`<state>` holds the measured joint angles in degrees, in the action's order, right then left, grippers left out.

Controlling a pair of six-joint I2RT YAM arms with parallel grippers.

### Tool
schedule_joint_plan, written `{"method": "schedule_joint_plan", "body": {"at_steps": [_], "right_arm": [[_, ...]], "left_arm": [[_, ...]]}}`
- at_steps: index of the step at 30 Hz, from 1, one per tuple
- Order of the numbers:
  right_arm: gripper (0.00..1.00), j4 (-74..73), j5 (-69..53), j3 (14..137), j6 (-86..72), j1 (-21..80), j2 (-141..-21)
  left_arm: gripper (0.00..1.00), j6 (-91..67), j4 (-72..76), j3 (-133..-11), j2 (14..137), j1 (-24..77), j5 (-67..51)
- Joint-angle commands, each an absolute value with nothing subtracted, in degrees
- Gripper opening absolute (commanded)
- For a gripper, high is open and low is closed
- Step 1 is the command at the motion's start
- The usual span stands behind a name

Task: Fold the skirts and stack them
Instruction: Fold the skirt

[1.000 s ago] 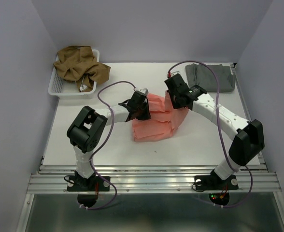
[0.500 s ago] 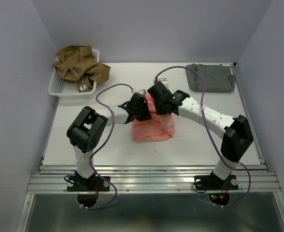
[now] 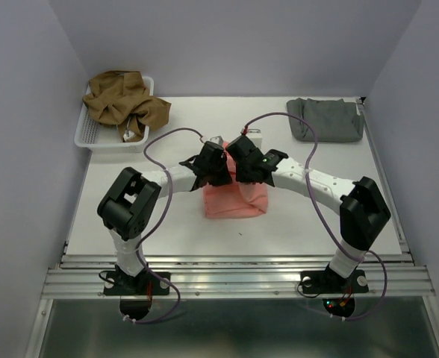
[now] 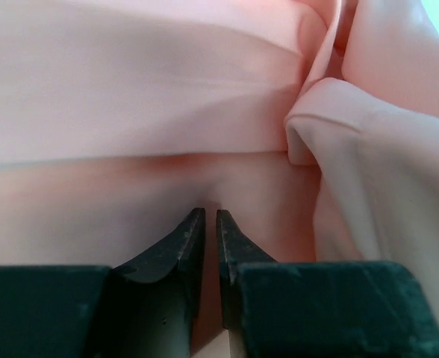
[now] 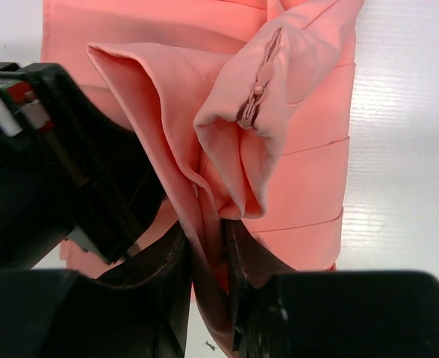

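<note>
**A:** Where does everything sit?

**B:** The pink skirt (image 3: 238,201) lies in the middle of the table (image 3: 167,227), partly folded. Both my grippers are over its middle, almost touching each other. The grey skirt (image 3: 325,119) is folded in the far right corner. The brown skirt (image 3: 122,101) is heaped in the basket (image 3: 89,136) at far left.

**A:** And your grip?

**B:** My right gripper (image 5: 208,253) is clamped narrow on a bunched fold of pink cloth, with the zip (image 5: 258,88) on the flap beyond its fingertips. My left gripper (image 4: 210,224) is nearly closed at a crease. I judge it has nothing nipped.

**A:** What worries you?

**B:** Three things.
- **Crowding:** my two grippers are so close that any sideways move could knock one against the other and jerk the cloth.
- **The left gripper:** it holds nothing. If the right pulls across, that layer could slip out and the whole skirt would slide instead of folding.
- **The right's hold:** it has a gathered lump, not a flat edge. Let go as it is, the flap would likely land rumpled, with the zip side doubled under.

**A:** Does a rumpled fold matter?

**B:** I think so. A lumpy fold sits badly in a stack, and whatever goes on top may slump off.
</note>
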<state>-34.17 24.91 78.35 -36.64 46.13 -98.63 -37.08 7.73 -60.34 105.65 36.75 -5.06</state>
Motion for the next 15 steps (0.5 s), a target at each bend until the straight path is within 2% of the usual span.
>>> {"method": "schedule_joint_plan", "body": {"at_steps": [1,6,15], "right_arm": [[0.01,-29.9,26.5,77.6,-39.9,46.7,-97.6],[0.01,-28.2,26.5,75.9,-40.3,46.7,-96.6],[0.01,-27.2,26.5,76.0,-40.5,46.7,-96.3]], "left_arm": [[0.23,-35.4,3.7,-61.7,97.6,37.1,-0.6],[0.23,-34.3,1.1,-61.6,94.3,36.3,4.3],[0.22,-34.3,0.9,-55.6,94.4,32.9,4.8]]}}
